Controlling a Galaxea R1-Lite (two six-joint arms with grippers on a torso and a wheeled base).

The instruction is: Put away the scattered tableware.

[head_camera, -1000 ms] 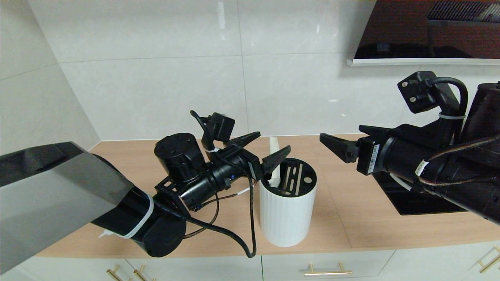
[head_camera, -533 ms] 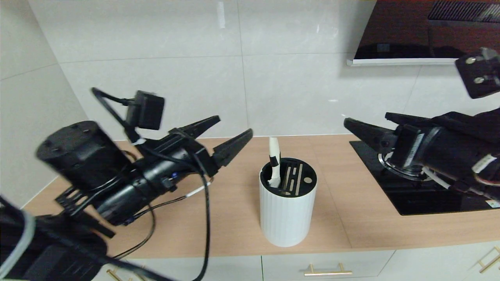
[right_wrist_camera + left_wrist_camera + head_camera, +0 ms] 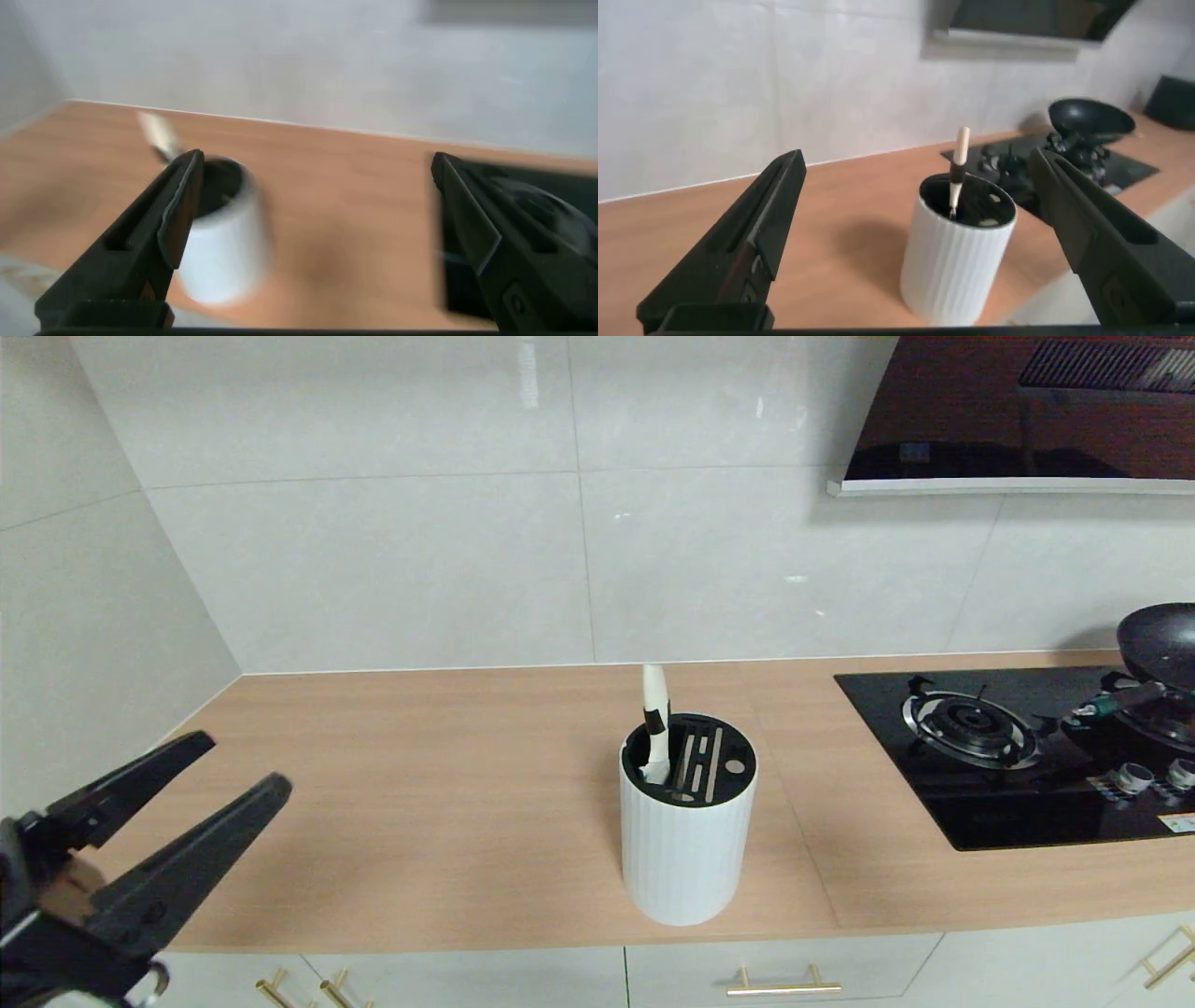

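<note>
Left claw (image 3: 238,765) has its two fingers wide apart and is empty. Right claw (image 3: 316,163) is wide apart and empty too. One white holder (image 3: 688,840) stands on the wooden counter (image 3: 448,821), well off to the left claw's right. One white-handled tool (image 3: 655,709) stands up in it. One black pan (image 3: 1158,639) sits farther right.

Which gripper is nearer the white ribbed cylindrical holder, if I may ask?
Probably left: the left gripper, jaws open, hangs at the wooden counter's front-left; the right gripper faces the white ribbed holder from farther back.
</note>
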